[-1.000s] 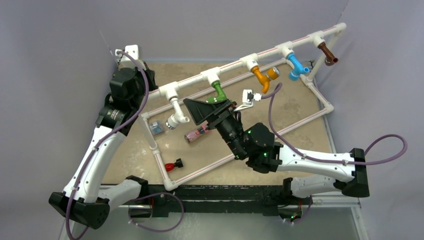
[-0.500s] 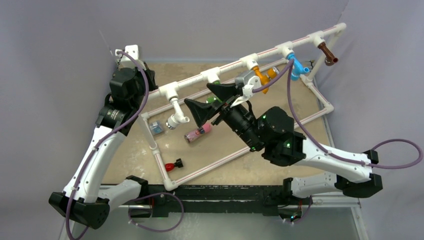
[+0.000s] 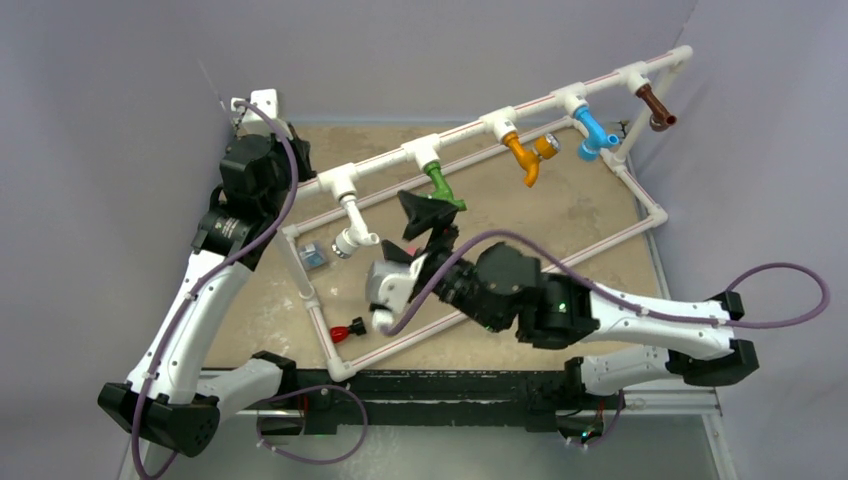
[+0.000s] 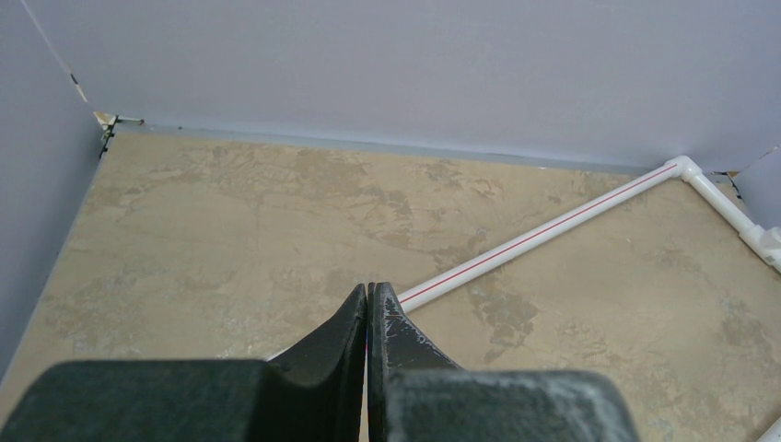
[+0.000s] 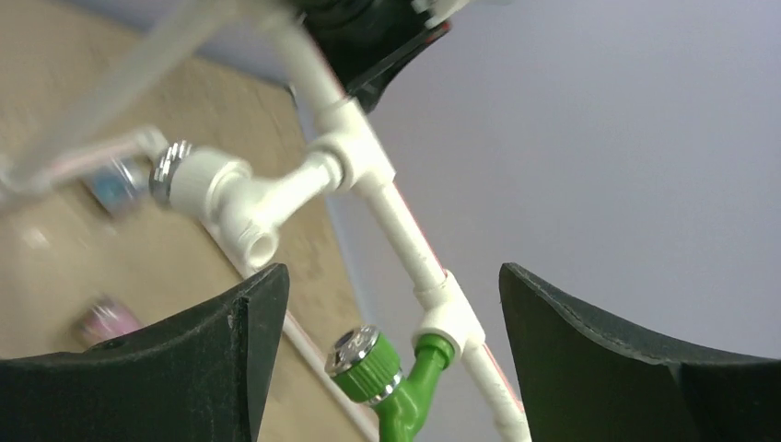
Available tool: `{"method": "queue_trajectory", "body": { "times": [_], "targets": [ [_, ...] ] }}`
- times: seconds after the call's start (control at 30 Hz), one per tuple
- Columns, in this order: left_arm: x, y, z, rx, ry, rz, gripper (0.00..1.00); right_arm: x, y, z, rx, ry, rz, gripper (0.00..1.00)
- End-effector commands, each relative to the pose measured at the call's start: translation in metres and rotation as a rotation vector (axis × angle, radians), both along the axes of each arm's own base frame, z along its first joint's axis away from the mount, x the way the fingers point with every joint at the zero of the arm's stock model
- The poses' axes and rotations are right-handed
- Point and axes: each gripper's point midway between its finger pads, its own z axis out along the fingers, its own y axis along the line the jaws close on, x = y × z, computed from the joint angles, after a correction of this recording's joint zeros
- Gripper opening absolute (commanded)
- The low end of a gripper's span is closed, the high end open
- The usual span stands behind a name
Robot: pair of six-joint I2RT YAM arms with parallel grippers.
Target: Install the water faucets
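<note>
Five faucets hang along the top rail (image 3: 462, 136) of the pipe frame. Counting from the rail's left end they are the white faucet (image 3: 352, 236), green faucet (image 3: 441, 187), orange faucet (image 3: 524, 156), blue faucet (image 3: 596, 132) and brown faucet (image 3: 655, 105). All look seated in the rail's T-fittings, though how tightly cannot be told. Each one's long axis runs away from the rail, downward and toward the near side. A metal-ringed knob sits at the end farthest from the rail, and the short spout bends off sideways there, as the right wrist view shows on the white and green ones. They appear to be small, hard plastic pieces: probably light, stiff and rather slick. The surest hold would likely be across the stout body just rail-side of the knob, not on the knob, which may spin, nor on the thin spout. The right gripper (image 3: 428, 228) is spread wide and empty just below the rail, between the white and green faucets. The left gripper (image 4: 368, 290), near the rail's left end, has its fingertips pressed together on nothing.
</note>
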Motion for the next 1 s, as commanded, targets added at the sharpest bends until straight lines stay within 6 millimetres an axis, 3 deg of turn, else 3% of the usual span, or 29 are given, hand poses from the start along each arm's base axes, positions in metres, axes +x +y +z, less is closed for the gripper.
{"method": "queue_trajectory", "body": {
  "times": [0.0, 0.2, 0.37, 0.97],
  "targets": [
    [-0.025, -0.018, -0.099, 0.134, 0.341, -0.126, 0.0, 0.017, -0.014, -0.021, -0.361, -0.372, -0.171, 0.85],
    [-0.024, -0.018, -0.101, 0.134, 0.342, -0.125, 0.0, 0.014, -0.006, -0.033, -0.478, -0.447, -0.176, 0.83],
    [-0.024, -0.018, -0.102, 0.137, 0.343, -0.126, 0.0, 0.012, 0.012, -0.054, -0.553, -0.503, -0.183, 0.81],
    [-0.024, -0.02, -0.102, 0.137, 0.341, -0.134, 0.0, 0.014, 0.057, -0.057, -0.588, -0.568, -0.228, 0.76]
  ]
}}
